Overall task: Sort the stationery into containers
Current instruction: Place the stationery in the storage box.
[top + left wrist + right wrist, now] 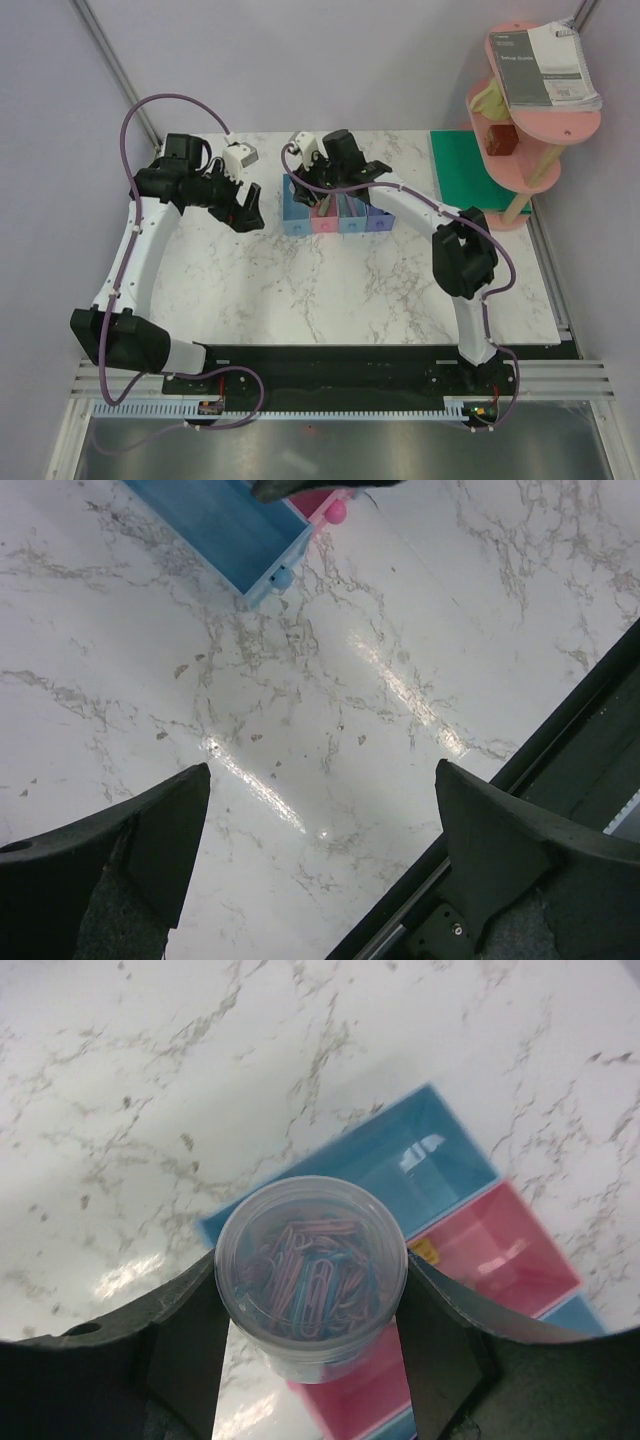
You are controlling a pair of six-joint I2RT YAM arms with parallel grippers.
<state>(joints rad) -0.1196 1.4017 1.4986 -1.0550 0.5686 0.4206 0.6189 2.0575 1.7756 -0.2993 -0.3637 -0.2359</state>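
Two claws: right gripper point(312, 1350) is clamping a clip tub point(310, 1260) over the bins point(440, 1150); left gripper point(320, 780) is gaping empty. Off-centre release risks tipping it.

The top view looks down from high above the near edge of the table point(300, 290). It is far enough back to take in the whole top, the row of bins point(338, 218) and the pink shelf point(545, 125). The left wrist view looks steeply down past the left pincer point(320, 780), well above the table, with a bin corner at its top edge. The right wrist view looks down at a slant past the right pincer point(312, 1295), very near, over a clear tub point(310, 1260) and the same bins.
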